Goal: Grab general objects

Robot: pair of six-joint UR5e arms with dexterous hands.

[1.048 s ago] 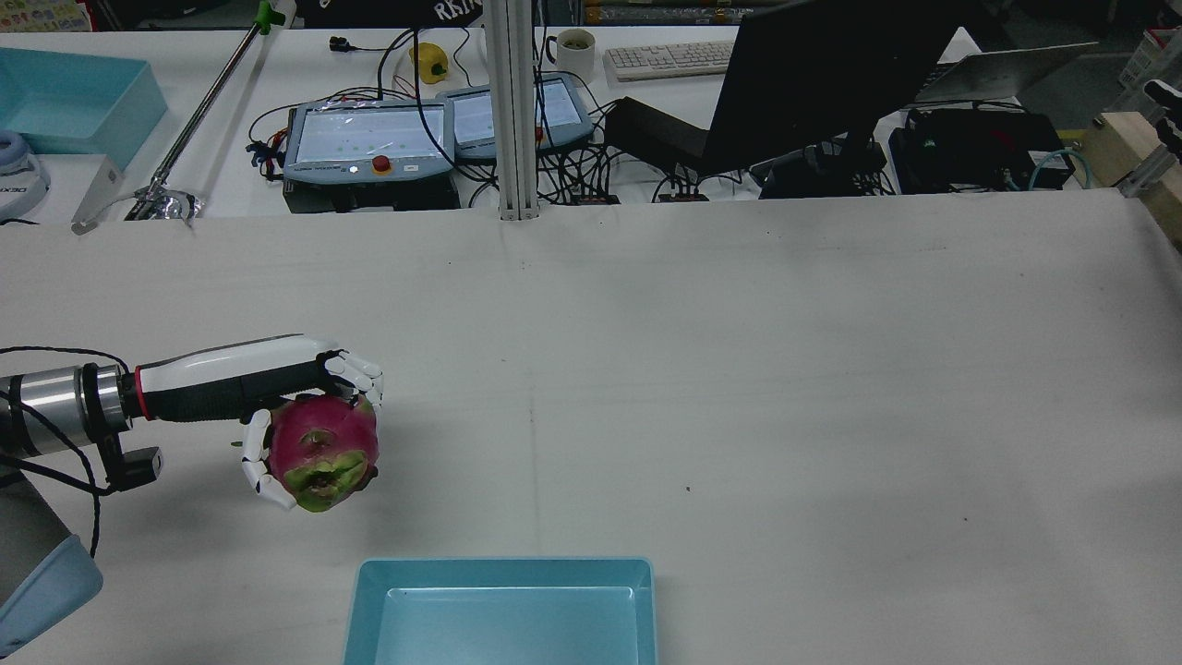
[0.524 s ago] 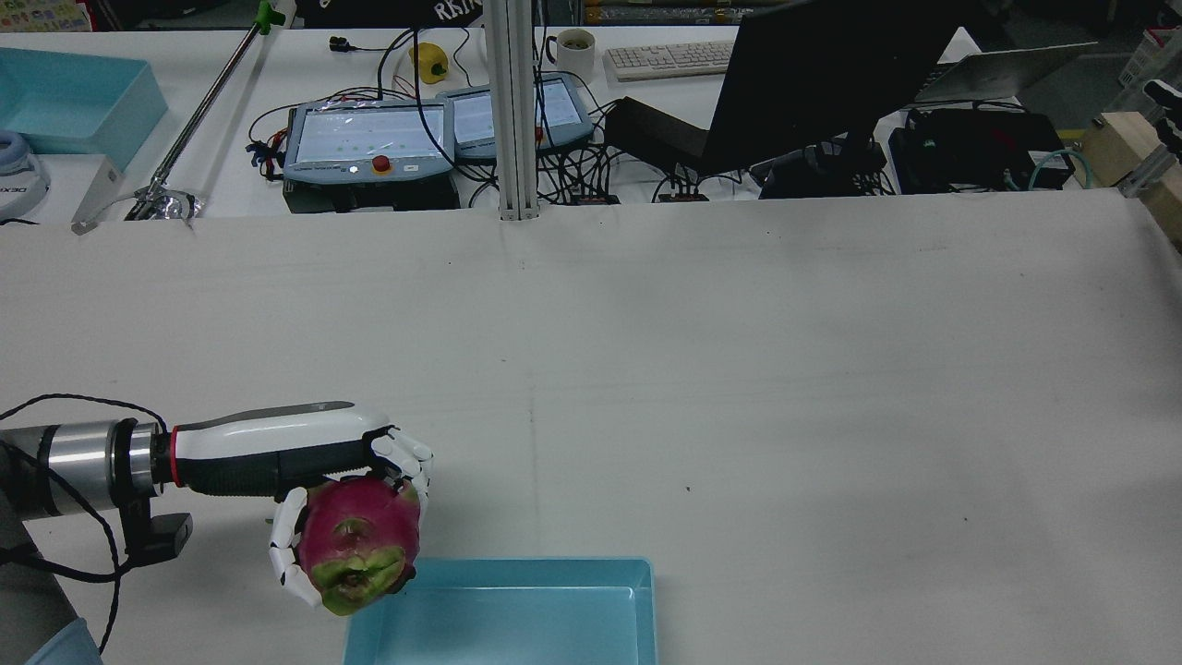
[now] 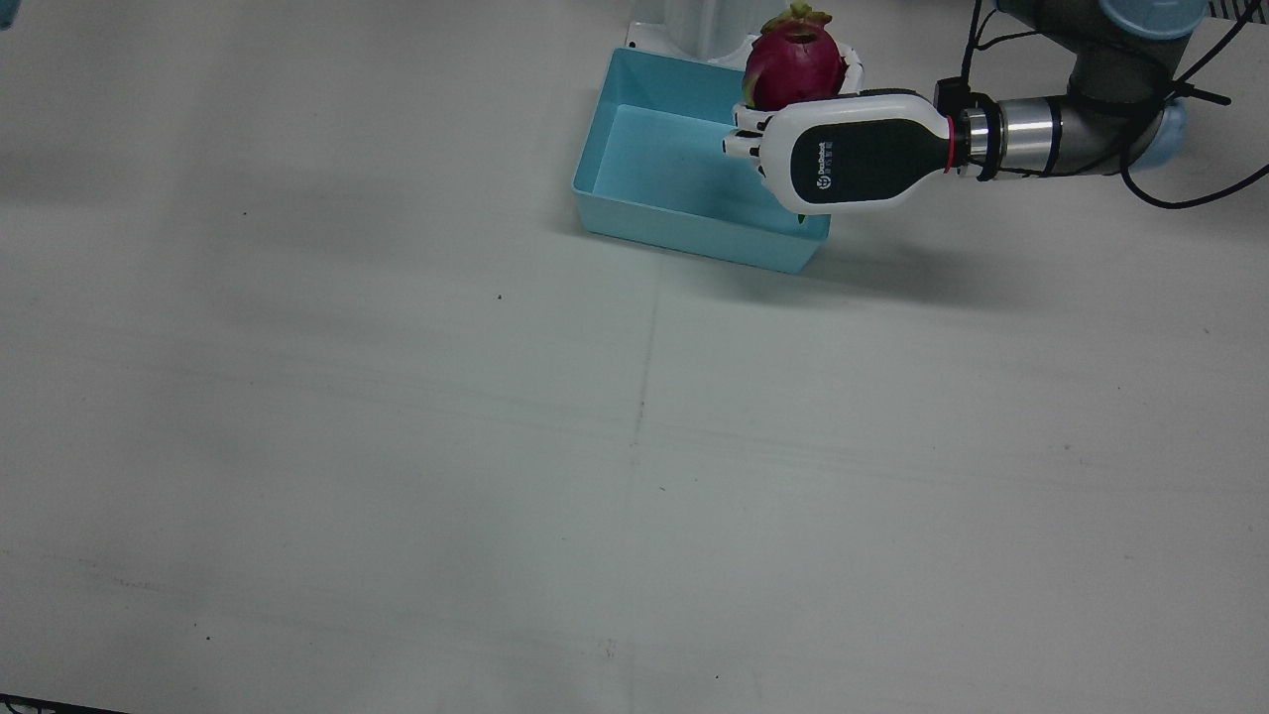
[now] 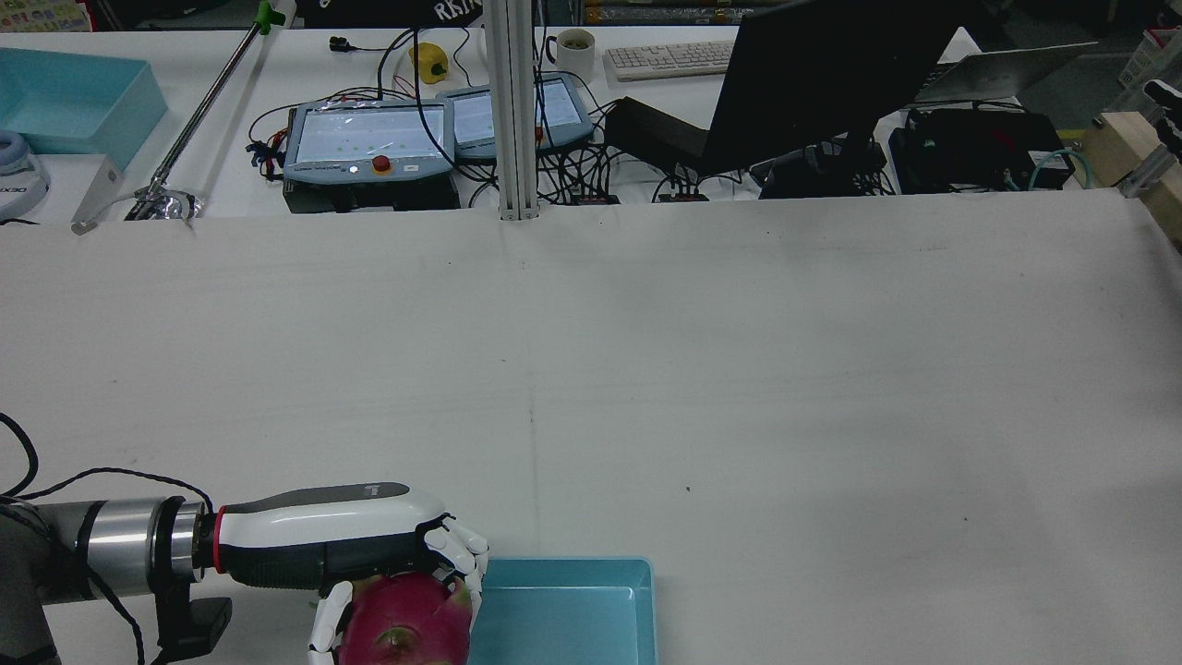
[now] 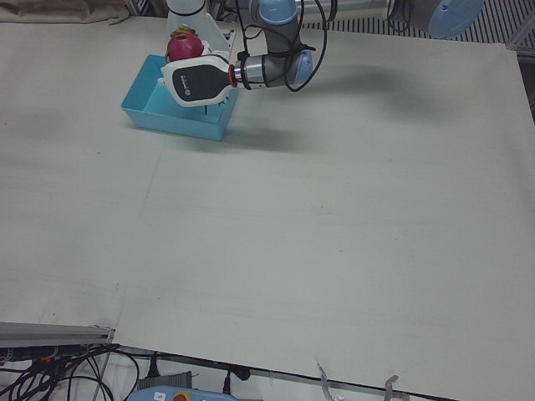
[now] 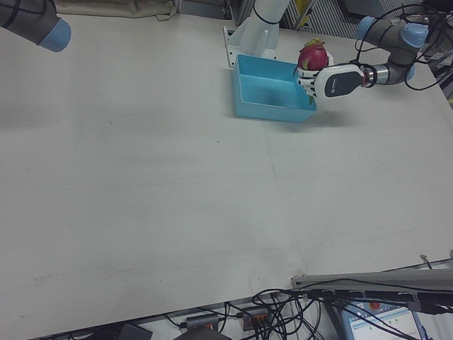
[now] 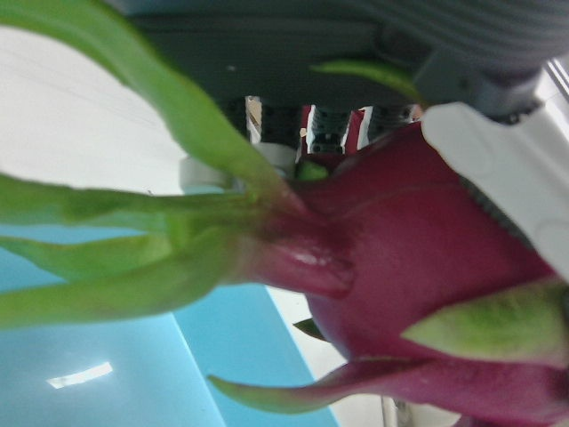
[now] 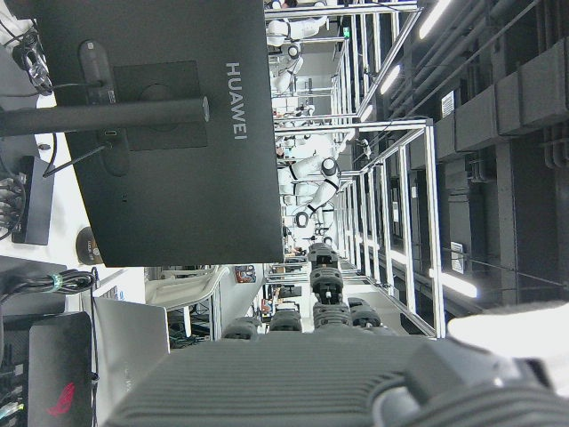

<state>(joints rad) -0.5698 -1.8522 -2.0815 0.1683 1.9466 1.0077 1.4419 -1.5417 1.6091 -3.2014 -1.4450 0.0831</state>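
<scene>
My left hand [image 3: 843,149] is shut on a magenta dragon fruit [image 3: 793,64] with green scales and holds it in the air over the end of the light blue tray [image 3: 684,213] nearest my left arm. The hand [image 4: 369,545], fruit [image 4: 406,633] and tray [image 4: 572,610] sit at the rear view's bottom edge. They also show in the left-front view [image 5: 199,79] and the right-front view [image 6: 329,79]. The left hand view is filled by the fruit [image 7: 427,267], with tray blue below it. Of my right hand, only a grey and white edge [image 8: 498,334] shows in its own view.
The tray stands close to the arm pedestal [image 6: 258,28] at the robot's side of the white table [image 3: 496,446]. Beyond the far edge are teach pendants [image 4: 369,143], cables and a black monitor [image 4: 813,74]. My right arm's elbow [image 6: 32,21] is at the right-front view's top left.
My left hand has carried the dragon fruit back toward the robot's side and to the right, from open table to the tray's end.
</scene>
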